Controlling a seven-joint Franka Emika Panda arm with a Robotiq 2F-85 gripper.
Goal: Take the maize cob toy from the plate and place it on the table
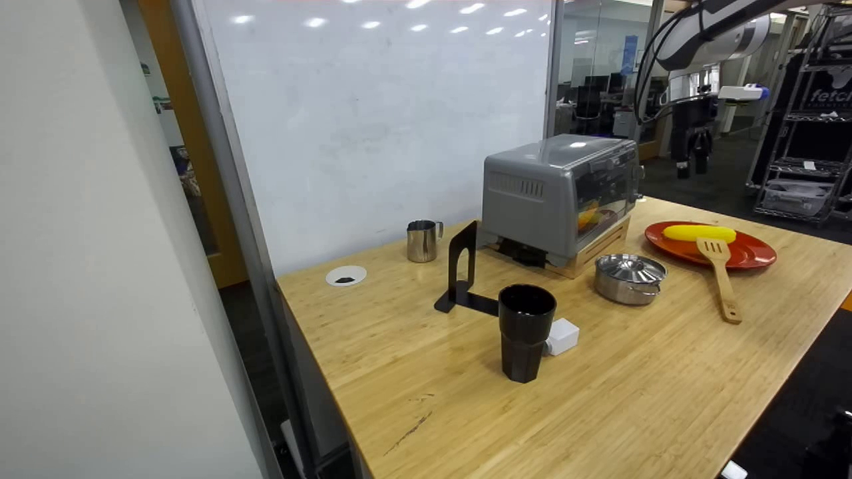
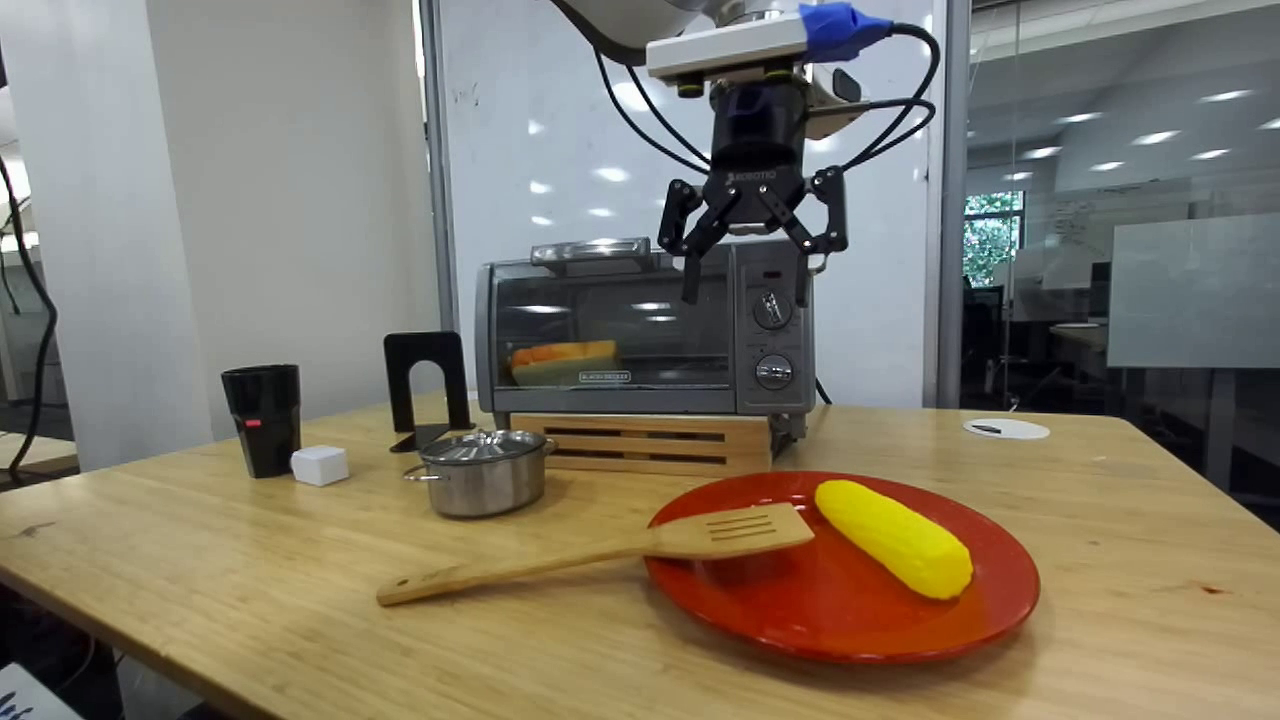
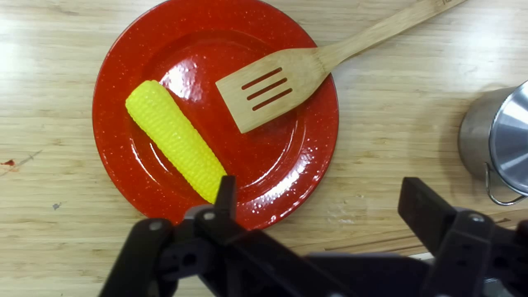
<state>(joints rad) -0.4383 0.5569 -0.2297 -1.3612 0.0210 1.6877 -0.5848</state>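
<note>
Black linkage gripper (image 2: pixel 747 288), pointing straight down: this is my end tool. Its fingers (image 3: pixel 226 198) are spread wide and hang well above the table (image 2: pixel 260 560). Viewed from the wrist, one fingertip overlaps the end of the maize cob toy (image 3: pixel 177 142); both exterior views show fingers and toy well apart.

Toy location: lying on the red plate (image 3: pixel 113 136), off-centre toward one edge. The plate rests on the table. A wooden spatula (image 3: pixel 305 74) shares the plate: slotted head over the rim, apart from the toy; handle extending out over the table.

Next outward from me: a lidded metal pot (image 2: pixel 487 490), near the spatula. Beyond it, a grey toaster oven (image 1: pixel 532 199) sits on a slatted wooden stand (image 2: pixel 750 445). An orange-and-green object (image 2: pixel 560 362) shows through the door glass; type not determinable.

Farther along the table: a black bookend (image 2: pixel 425 347), upright; a white block (image 2: pixel 320 466), just beside an upright black cup (image 2: pixel 268 425). In an exterior view I also locate a metal pitcher (image 1: pixel 421 243) and a flat white disc (image 1: pixel 359 273), both before a white panel (image 1: pixel 386 120).
</note>
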